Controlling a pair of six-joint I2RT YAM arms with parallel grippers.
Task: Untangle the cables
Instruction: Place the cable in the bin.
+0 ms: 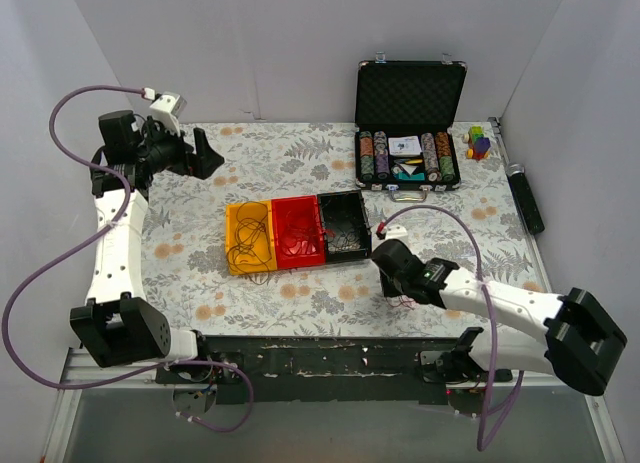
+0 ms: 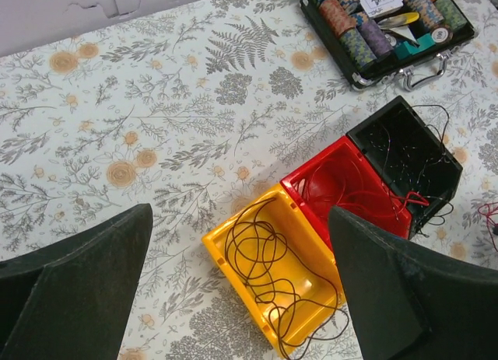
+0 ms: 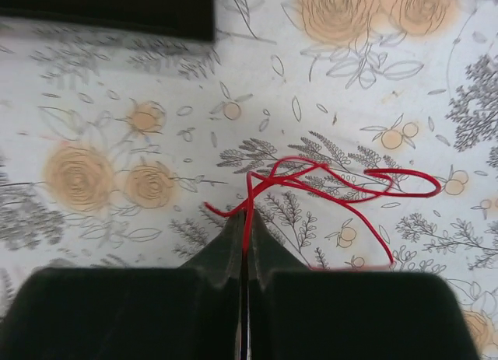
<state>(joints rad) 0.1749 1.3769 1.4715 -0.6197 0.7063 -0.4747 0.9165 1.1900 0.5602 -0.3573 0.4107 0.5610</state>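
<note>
On the floral tablecloth (image 1: 280, 153), in the far right corner, an open black case (image 1: 410, 91) is laid out with rows of poker chips (image 1: 380, 155). A white card (image 1: 406, 145) among them carries print too small to be read. Just beside the case, a small cluster of coloured pieces (image 1: 479, 143) and a black rod (image 1: 526, 198) are set along the right wall.

At mid-table three bins are lined up touching one another: a yellow bin (image 1: 230, 239), a red bin (image 1: 297, 202) and a black bin (image 1: 340, 196). A dark cable (image 2: 261, 255) is coiled in loose loops in the yellow bin and spills over its rim. A red strand (image 2: 408, 198) is draped where the red and black bins meet, and thin strands (image 2: 405, 154) are seen in the black bin.

The left gripper (image 1: 190, 153) is held high over the far left of the table, well apart from the bins, its fingers spread wide with nothing between them. The right gripper (image 3: 247, 220) is set low at the cloth just in front of the black bin, its fingers pressed together on a red cable (image 3: 274, 175). This cable is pinched at the fingertips and lies beyond them in a flat crossed loop on the cloth, outside the bins.
</note>
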